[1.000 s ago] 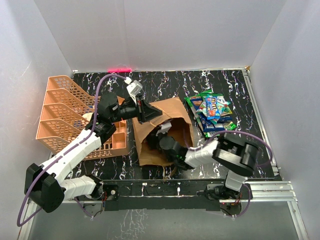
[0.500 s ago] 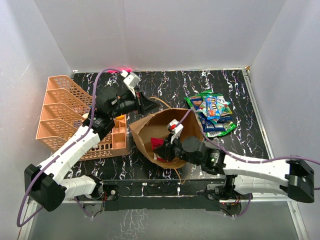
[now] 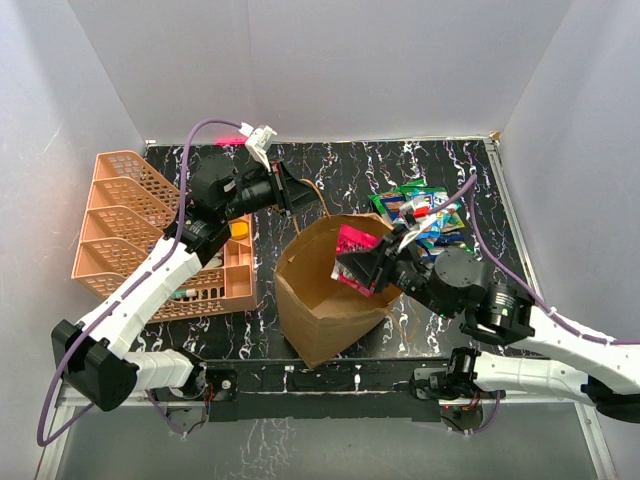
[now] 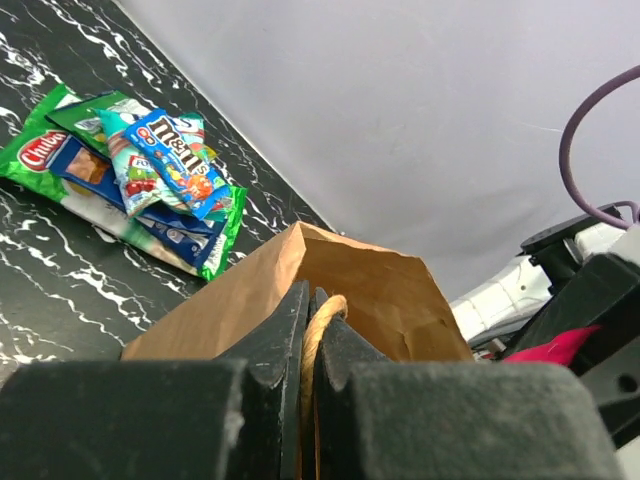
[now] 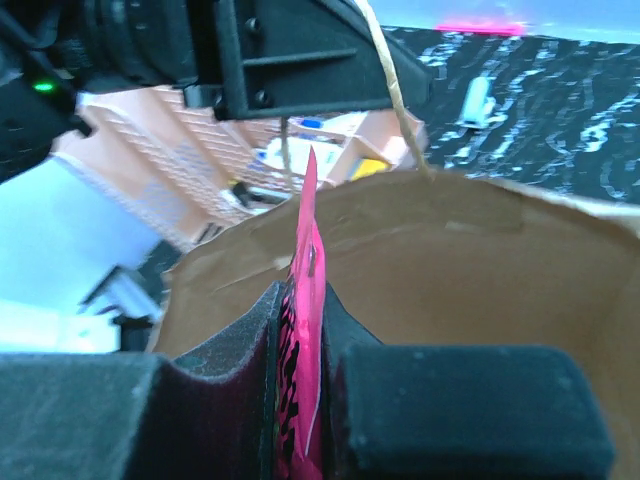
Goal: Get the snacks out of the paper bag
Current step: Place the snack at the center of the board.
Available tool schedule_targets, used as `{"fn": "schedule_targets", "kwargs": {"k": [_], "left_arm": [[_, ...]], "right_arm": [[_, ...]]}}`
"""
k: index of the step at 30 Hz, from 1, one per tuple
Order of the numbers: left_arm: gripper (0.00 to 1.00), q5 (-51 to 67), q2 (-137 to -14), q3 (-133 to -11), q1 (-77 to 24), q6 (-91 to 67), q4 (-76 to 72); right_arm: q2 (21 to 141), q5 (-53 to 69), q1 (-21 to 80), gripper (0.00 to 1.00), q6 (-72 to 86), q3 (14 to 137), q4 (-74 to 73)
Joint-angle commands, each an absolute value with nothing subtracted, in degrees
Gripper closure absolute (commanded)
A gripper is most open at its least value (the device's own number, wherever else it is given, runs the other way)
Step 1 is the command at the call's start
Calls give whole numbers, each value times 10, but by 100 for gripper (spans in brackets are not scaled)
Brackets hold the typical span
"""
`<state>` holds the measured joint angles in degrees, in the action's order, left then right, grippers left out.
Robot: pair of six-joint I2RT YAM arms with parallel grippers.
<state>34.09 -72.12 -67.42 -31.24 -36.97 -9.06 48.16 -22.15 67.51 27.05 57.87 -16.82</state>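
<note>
Glossy pink packet (image 3: 354, 245) above upright brown bag (image 3: 330, 300)

Black white-veined table (image 3: 340, 165); brown paper bag (image 3: 335, 305) stands upright near its middle; pile of snack packets (image 3: 428, 222) lies right of bag, toward far side; orange lattice organizer (image 3: 115, 225) sits along left edge.

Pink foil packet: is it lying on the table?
No, the right gripper holds the pink foil packet above the open brown paper bag.
</note>
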Motion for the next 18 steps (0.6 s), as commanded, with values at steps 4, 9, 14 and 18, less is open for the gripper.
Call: {"fn": "schedule_targets", "kwargs": {"k": [4, 9, 14, 18], "left_arm": [[100, 313, -743, -741, -311, -376, -47], [100, 240, -756, -771, -310, -296, 24], [100, 189, -750, -781, -294, -234, 61], [100, 153, -743, -783, -274, -195, 79]], "right_arm": [[620, -361, 677, 93, 184, 733, -152], [658, -470, 676, 93, 165, 845, -202], [668, -551, 673, 93, 98, 921, -252], [673, -631, 643, 93, 36, 945, -278]]}}
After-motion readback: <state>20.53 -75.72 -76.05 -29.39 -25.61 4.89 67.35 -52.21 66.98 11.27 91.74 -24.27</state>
